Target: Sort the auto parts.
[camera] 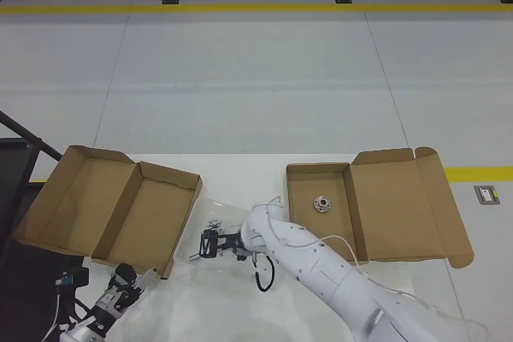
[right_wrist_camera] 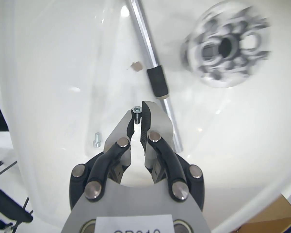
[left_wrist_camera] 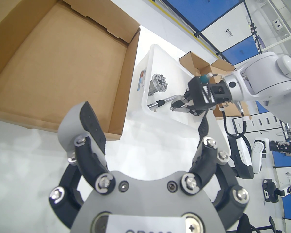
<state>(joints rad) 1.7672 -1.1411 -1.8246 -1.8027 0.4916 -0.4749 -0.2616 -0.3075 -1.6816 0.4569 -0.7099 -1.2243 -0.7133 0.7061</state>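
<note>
Bolt [right_wrist_camera: 137,115] is in the right gripper [right_wrist_camera: 137,112], pinched between the two fingertips. The head pokes just past the tips and the shank runs back along the fingers, so its long axis is in line with the gripper, not across it. We're holding it above the clear bin [camera: 225,210], mid-table between the two cardboard boxes.

The carry turns on this relation (top view, clock from the bin): left box [camera: 145,224] is at 9, right box [camera: 325,229] is at 3. The right box has a round flanged part [camera: 322,203] on its floor. Our guess is that bolts don't go with that, so 9 o'clock is the likely drop, but we can't confirm it. Either way the tips are already raised above the bin, so we'd just keep clear of the rim while swinging.

Other parts in the bin:
- a second bolt [right_wrist_camera: 97,140] lying on its side near the held one
- a long rod [right_wrist_camera: 145,39] with a black sleeve
- a hub [right_wrist_camera: 226,49], too blurred to detail

Left gripper [left_wrist_camera: 145,120] sits at about 8 from the bin, just off the left box's near corner. Its fingers are spread wide with nothing between them. It's nearer that box, but the right arm has the part.

The surface is a white table [camera: 239,171]. Beyond it there's pale floor with a yellow line at 12 and a black frame at 9.
</note>
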